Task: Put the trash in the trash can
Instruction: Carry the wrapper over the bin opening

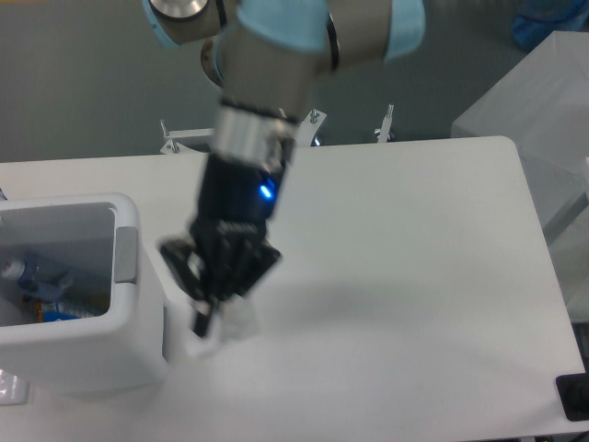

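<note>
My gripper (213, 311) hangs well above the table, just right of the trash can (129, 304), and is shut on the crumpled white wrapper (230, 324), which dangles below the black fingers. The trash can is a white boxy bin at the left edge with a grey panel on its right wall. Inside it lies the crushed clear bottle (37, 276) with a bluish tint, beside something blue and orange on the bin's floor.
The arm's base and two metal clamps (170, 140) stand at the table's far edge. A grey covered block (534, 120) rises off the table's right side. A small clear thing (11, 387) lies at the bin's front left.
</note>
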Available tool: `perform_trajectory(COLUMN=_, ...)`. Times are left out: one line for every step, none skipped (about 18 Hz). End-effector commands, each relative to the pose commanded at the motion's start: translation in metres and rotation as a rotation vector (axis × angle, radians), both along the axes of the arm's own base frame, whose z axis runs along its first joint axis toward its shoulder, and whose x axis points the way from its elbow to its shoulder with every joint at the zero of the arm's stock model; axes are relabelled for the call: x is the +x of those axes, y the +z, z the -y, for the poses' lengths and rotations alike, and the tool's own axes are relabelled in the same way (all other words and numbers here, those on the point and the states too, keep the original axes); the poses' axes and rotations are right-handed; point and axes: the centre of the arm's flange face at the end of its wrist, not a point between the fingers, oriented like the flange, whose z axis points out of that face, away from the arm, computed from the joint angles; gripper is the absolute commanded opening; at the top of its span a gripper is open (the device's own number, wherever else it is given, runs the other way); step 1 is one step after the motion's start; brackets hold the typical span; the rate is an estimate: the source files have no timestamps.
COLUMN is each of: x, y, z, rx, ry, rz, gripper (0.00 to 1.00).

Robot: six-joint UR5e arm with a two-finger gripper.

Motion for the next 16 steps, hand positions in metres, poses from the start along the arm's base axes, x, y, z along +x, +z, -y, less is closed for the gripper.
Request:
perform_trajectory(x=0.017, y=0.002, z=-0.006, rx=0.002, ry=-0.027, rz=-0.004, gripper=0.0)
perform_trajectory(x=0.031, y=0.006, z=-0.008, rx=0.008, ry=-0.047, rz=-0.009, gripper=0.01)
perform_trajectory(x=0.041, y=0.009, z=-0.008, rx=0.01, ry=-0.06, rz=-0.009, gripper=0.03)
perform_trajectory(x=0.051, y=0.007, z=-0.011, rx=0.007, ry=-0.078, rz=-0.008, gripper=0.03)
perform_trajectory(x=0.062, y=0.005, z=-0.015, rx=0.004, ry=-0.094, rz=-0.005, gripper=0.03)
perform_trajectory(x=0.07, y=0.001, z=-0.018, rx=-0.003, ry=-0.109, rz=0.001, gripper=0.03)
perform_trajectory(x=0.079, y=-0.005, z=-0.022, rx=-0.013, ry=-0.126, rz=0.005, gripper=0.03)
perform_trajectory(x=0.086, y=-0.012, z=-0.023, rx=-0.021, ry=-0.14, rz=0.008, gripper=0.03)
perform_trajectory(x=0.09, y=-0.017, z=-0.025, rx=-0.03, ry=-0.149, rz=0.011, gripper=0.03)
perform_trajectory(x=0.093, y=-0.023, z=-0.029, rx=-0.039, ry=-0.155, rz=0.017, gripper=0.03)
perform_trajectory(x=0.095, y=-0.034, z=-0.034, rx=-0.054, ry=-0.164, rz=0.027, gripper=0.03)
perform_trajectory(x=0.097, y=-0.04, z=-0.038, rx=-0.062, ry=-0.171, rz=0.031, gripper=0.03)
perform_trajectory(x=0.098, y=-0.049, z=-0.042, rx=-0.075, ry=-0.176, rz=0.04, gripper=0.03)
perform_trajectory(x=0.097, y=-0.055, z=-0.045, rx=-0.083, ry=-0.176, rz=0.045, gripper=0.03)
perform_trajectory(x=0.097, y=-0.057, z=-0.045, rx=-0.087, ry=-0.177, rz=0.048, gripper=0.03)
perform_trajectory(x=0.099, y=-0.059, z=-0.045, rx=-0.088, ry=-0.179, rz=0.049, gripper=0.03)
